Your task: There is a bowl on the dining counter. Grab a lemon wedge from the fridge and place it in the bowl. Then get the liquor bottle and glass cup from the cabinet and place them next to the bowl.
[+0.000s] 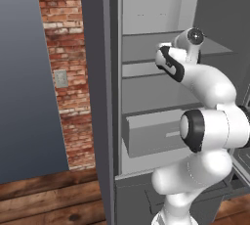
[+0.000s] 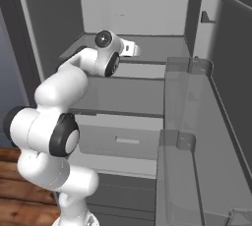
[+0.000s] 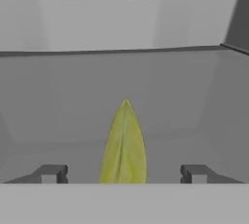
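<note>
Your arm's white elbow fills the foreground of both base views, reaching into the fridge (image 1: pixel 146 97), whose door stands wide with grey shelves and a drawer (image 1: pixel 151 138) showing inside. Beyond it, to the left, you see a red brick wall (image 1: pixel 63 48) and a wood floor (image 1: pixel 49 194). Deep on an upper shelf (image 2: pixel 147 48) the wrist is buried in the compartment. From the hand view, your gripper (image 3: pixel 124 173) stands wide, one dark fingertip on each side of the lemon wedge (image 3: pixel 124 145), which lies on the shelf floor between them with its pointed end aimed at the back wall; neither fingertip touches it, so nothing is grasped yet. By this evidence you are at the very first pick: the wedge has not left the fridge, and the bowl drop, the liquor bottle and the glass cup all remain ahead of you.
</note>
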Controlling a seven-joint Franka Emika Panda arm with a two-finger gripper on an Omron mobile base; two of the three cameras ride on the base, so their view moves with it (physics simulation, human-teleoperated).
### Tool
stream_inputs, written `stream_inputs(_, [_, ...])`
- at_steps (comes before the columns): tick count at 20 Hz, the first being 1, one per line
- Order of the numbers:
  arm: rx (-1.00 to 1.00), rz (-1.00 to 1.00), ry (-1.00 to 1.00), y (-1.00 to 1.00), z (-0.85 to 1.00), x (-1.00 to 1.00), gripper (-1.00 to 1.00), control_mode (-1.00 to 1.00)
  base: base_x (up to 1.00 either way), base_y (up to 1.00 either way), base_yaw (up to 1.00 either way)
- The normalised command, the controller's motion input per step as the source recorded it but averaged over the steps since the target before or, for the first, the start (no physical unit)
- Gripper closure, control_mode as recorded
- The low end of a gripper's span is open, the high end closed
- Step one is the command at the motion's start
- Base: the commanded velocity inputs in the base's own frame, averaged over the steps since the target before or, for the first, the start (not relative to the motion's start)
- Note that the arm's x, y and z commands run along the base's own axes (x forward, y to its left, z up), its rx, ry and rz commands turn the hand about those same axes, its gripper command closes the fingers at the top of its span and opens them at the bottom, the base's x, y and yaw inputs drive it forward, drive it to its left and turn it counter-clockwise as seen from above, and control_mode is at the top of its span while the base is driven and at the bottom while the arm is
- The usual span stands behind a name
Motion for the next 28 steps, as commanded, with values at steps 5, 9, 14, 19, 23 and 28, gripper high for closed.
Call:
stream_inputs(5, [0.0, 0.0, 0.0, 0.01, -0.24, 0.09, 1.0, -1.0, 0.0, 0.0, 0.0])
stream_inputs(9, [0.0, 0.0, 0.01, 0.0, -0.21, 0.08, 1.0, -1.0, 0.0, 0.0, 0.0])
stream_inputs(14, [0.0, 0.0, 0.03, 0.0, -0.09, 0.07, 1.0, -1.0, 0.0, 0.0, 0.0])
stream_inputs(19, [0.0, 0.0, 0.0, 0.0, 0.0, 0.01, 1.0, -1.0, 0.0, 0.0, 0.0])
stream_inputs(23, [0.0, 0.0, 0.0, 0.0, 0.0, 0.0, 1.0, -1.0, 0.0, 0.0, 0.0])
stream_inputs(28, [0.0, 0.0, -0.05, 0.01, 0.0, -0.18, 1.0, -1.0, 0.0, 0.0, 0.0])
